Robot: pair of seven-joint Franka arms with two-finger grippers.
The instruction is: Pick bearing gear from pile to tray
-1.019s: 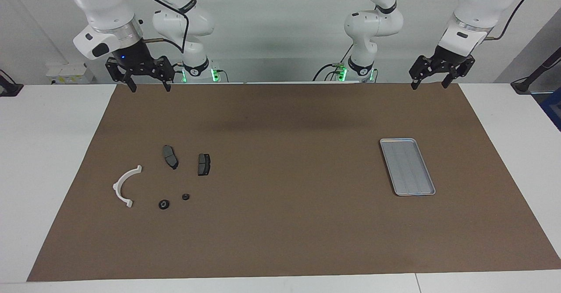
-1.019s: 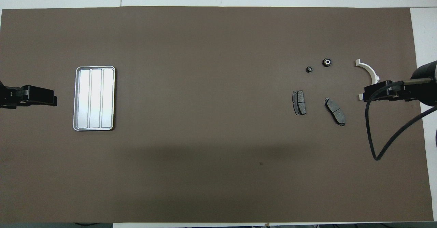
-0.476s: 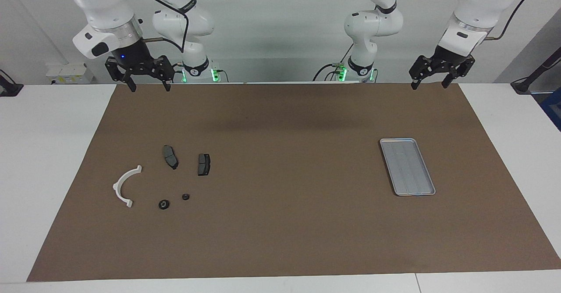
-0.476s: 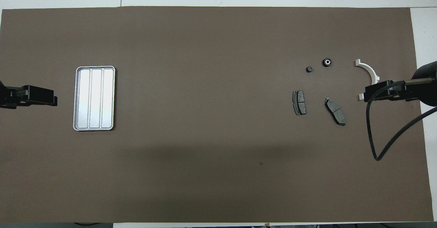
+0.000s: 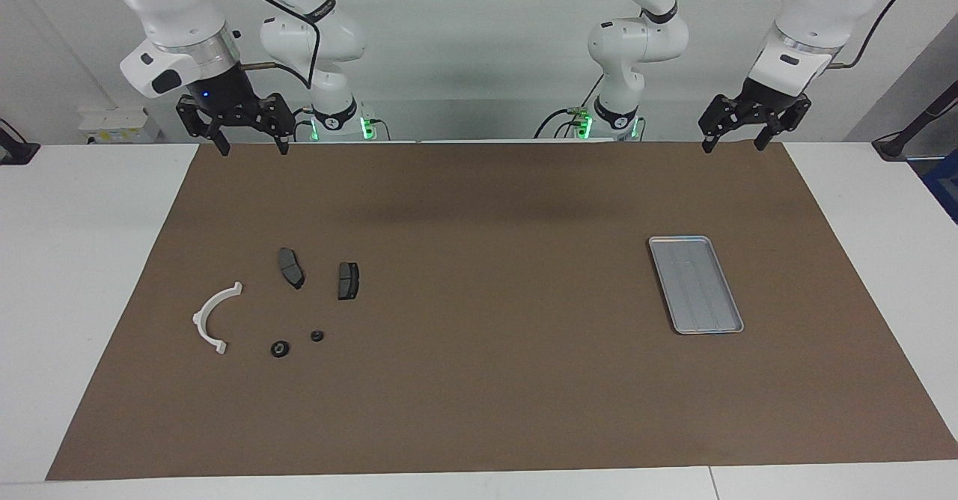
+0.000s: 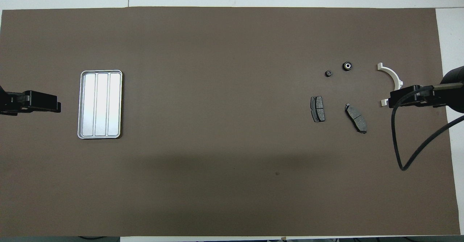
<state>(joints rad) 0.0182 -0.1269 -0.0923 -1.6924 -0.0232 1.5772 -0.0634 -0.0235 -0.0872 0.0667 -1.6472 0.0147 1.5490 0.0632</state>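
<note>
White wall is seen past a white table [image 5: 90, 275] covered by a brown mat [image 5: 494, 380]. On it, the pile [image 5: 278, 305] lies well apart from the tray [image 5: 694, 284]. Left gripper [image 5: 735, 139] is held wide, unmoved; right gripper [image 5: 250, 141], wide too, has barely moved.

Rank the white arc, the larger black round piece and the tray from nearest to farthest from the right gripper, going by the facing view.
From the right gripper, raised over the mat's edge by the robots:
1. White arc, at the right arm's end of the table.
2. Larger black round piece, beside the arc, slightly farther from the robots.
3. Tray, at the left arm's end.
</note>
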